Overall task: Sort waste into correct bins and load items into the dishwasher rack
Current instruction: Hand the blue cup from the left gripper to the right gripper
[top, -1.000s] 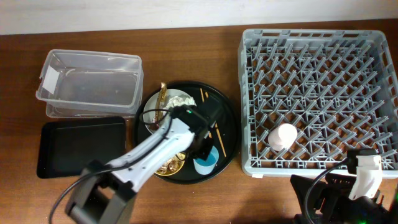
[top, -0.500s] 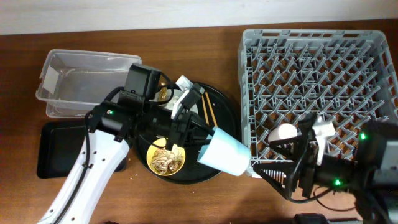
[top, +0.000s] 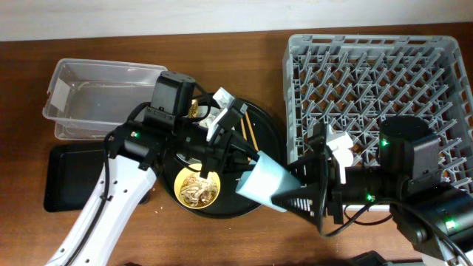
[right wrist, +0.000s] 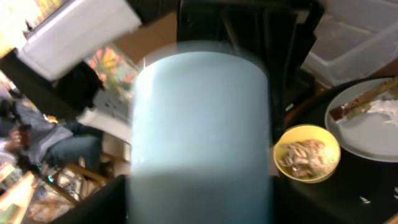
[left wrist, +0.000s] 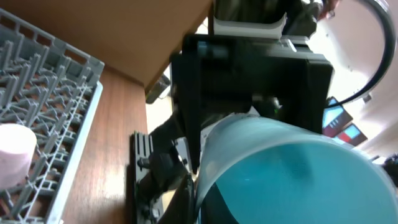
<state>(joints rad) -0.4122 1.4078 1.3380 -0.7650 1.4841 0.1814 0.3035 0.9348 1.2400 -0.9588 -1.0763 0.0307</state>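
The small blue cup (top: 264, 185) is held in the air on its side over the right edge of the round black tray (top: 270, 140). My left gripper (top: 246, 166) is shut on its rim; in the left wrist view one finger (left wrist: 202, 199) pinches the rim of the blue cup (left wrist: 292, 168). My right gripper (top: 297, 193) has reached in from the right, and its fingers (right wrist: 199, 208) stand on either side of the blue cup's base (right wrist: 199, 137). The pink cup (top: 341, 142) sits in the dishwasher rack (top: 369, 66). The yellow bowl (top: 196, 188) holds brownish food scraps.
The grey plate (right wrist: 373, 127) with white tissue (right wrist: 382, 107) lies on the round tray, mostly hidden under my left arm. The chopsticks (top: 247, 131) lie beside it. The clear tub (top: 103, 100) and shallow black tray (top: 70, 177) stand at the left.
My left gripper lifted the blue cup off the round tray and carried it right. My right arm came up from the table's front edge and reached left until its fingers straddle the cup.
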